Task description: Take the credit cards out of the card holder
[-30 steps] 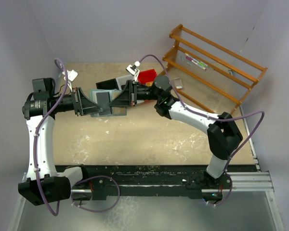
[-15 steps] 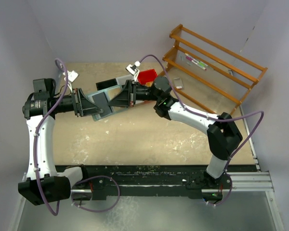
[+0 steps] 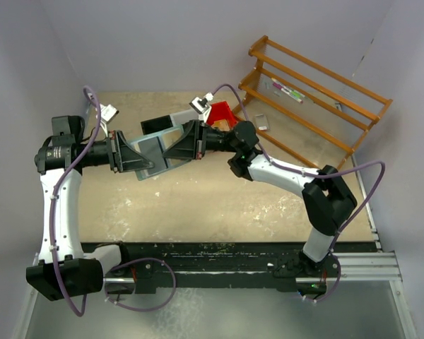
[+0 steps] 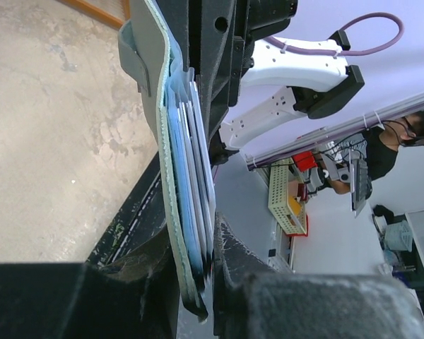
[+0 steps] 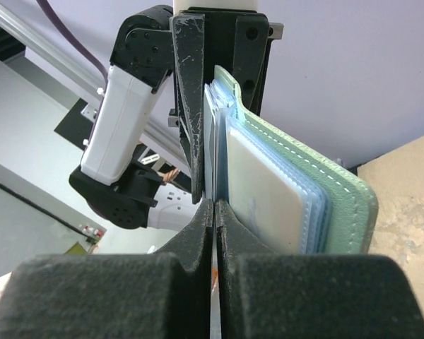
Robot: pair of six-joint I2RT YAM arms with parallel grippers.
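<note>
Right wrist view showed the right gripper [image 5: 214, 208] pressed together mid-frame, the left gripper [image 4: 196, 254] pinching the holder [image 5: 346, 212]; a slow, straight pull seemed best.

Pale lilac walls [image 3: 162, 42] close us in, a speckled tan bench [image 3: 198, 205] sits below, and a wooden rack [image 3: 318, 92] stands at its far right corner, all evenly lit.
</note>
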